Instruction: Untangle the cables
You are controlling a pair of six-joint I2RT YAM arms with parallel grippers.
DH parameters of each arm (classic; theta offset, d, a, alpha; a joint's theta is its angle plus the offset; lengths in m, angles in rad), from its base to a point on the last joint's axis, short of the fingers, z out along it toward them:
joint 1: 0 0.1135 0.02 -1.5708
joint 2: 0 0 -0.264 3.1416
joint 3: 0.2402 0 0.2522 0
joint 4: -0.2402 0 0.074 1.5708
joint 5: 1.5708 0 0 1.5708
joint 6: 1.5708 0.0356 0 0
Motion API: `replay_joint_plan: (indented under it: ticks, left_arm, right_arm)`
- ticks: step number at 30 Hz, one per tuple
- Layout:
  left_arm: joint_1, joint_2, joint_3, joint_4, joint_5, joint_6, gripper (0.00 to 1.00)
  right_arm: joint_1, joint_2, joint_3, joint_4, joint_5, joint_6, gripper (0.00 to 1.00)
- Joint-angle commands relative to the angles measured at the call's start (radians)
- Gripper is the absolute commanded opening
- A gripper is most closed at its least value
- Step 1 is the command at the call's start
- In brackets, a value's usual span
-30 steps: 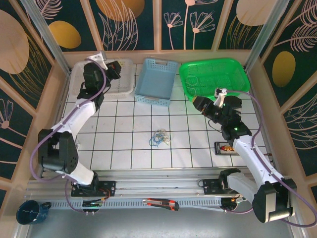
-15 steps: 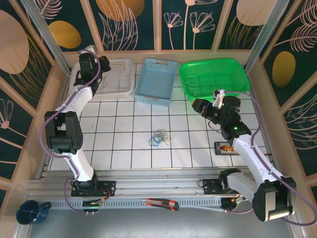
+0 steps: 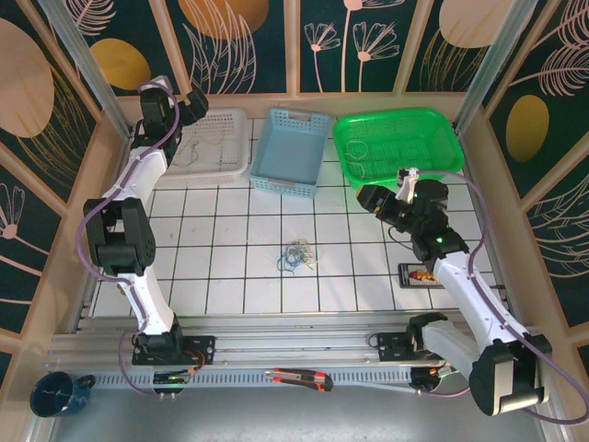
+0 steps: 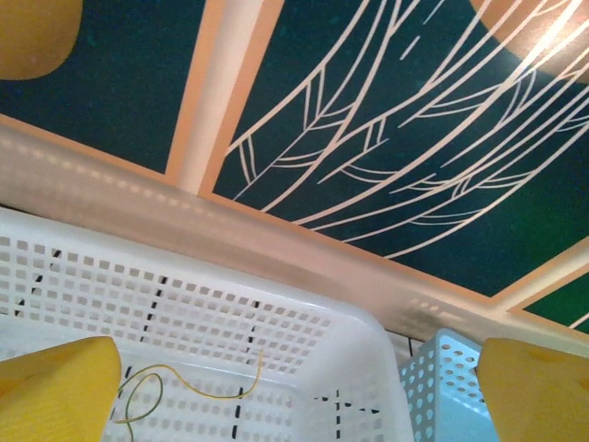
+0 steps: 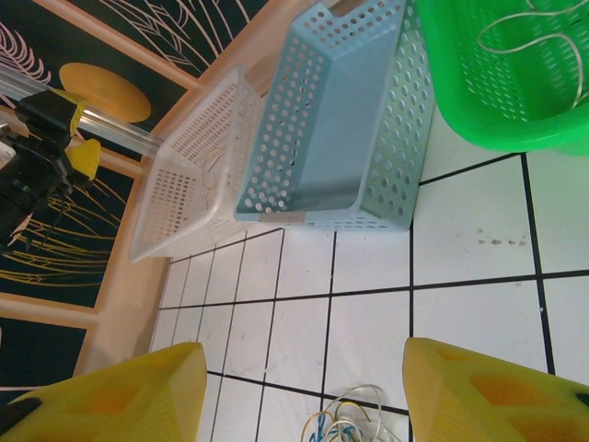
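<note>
Top view: my left arm has swung further back and left since a second ago. My left pincer point(image 3: 191, 97) now sits over the far corner of the white basket point(image 3: 241, 138), up by the wall. It was shut a moment back and now it's spread. My right pincer point(image 3: 370, 196) has barely shifted, just in front of the green tray point(image 3: 396, 114), and its jaws are slightly wider. The cables point(image 3: 296, 255) lie as a small tangle mid-table, well apart from both pincers.

Left wrist: my fingers point(image 4: 55, 387) stand wide apart with nothing between them. A yellowish wire point(image 4: 184, 387) lies loose on the white basket's floor below. I judge one strand was just dropped, so that arm is free for the next pull. The blue basket point(image 4: 442, 378) is just beside.

Right wrist: pincer open and empty, with the tangle point(image 5: 345, 424) near the bottom edge between my fingers point(image 5: 110, 387). Blue and pale strands are still knotted there. A pale wire point(image 5: 543, 37) lies in the green tray. So the sorting is partly done, I'd say.

Writing: none readable in any view, no brands or labels.
</note>
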Motion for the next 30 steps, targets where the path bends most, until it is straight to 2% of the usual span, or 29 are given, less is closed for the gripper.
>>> replay_joint_plan:
  ticks: [1, 6, 13, 18, 25, 30]
  left_arm:
    - [0.006, -0.039, 0.007, -0.021, 0.057, -0.003, 0.99]
    - [0.006, -0.099, -0.061, -0.012, 0.164, -0.049, 0.99]
    - [-0.002, -0.247, -0.277, 0.084, 0.329, -0.170, 0.99]
    - [-0.055, -0.336, -0.399, 0.105, 0.361, -0.185, 0.99]
    - [-0.181, -0.412, -0.557, 0.167, 0.391, -0.229, 0.99]
    - [-0.277, -0.460, -0.700, 0.234, 0.364, -0.276, 0.99]
  right_arm:
    - [0.012, -0.019, 0.004, -0.014, 0.019, -0.003, 0.58]
    - [0.038, -0.004, -0.017, -0.012, 0.044, -0.005, 0.58]
    - [0.116, 0.037, -0.050, -0.025, 0.091, -0.025, 0.58]
    - [0.161, 0.066, -0.067, -0.032, 0.112, -0.036, 0.58]
    - [0.202, 0.076, -0.087, -0.057, 0.164, -0.051, 0.57]
    - [0.205, 0.054, -0.071, -0.090, 0.207, -0.062, 0.57]
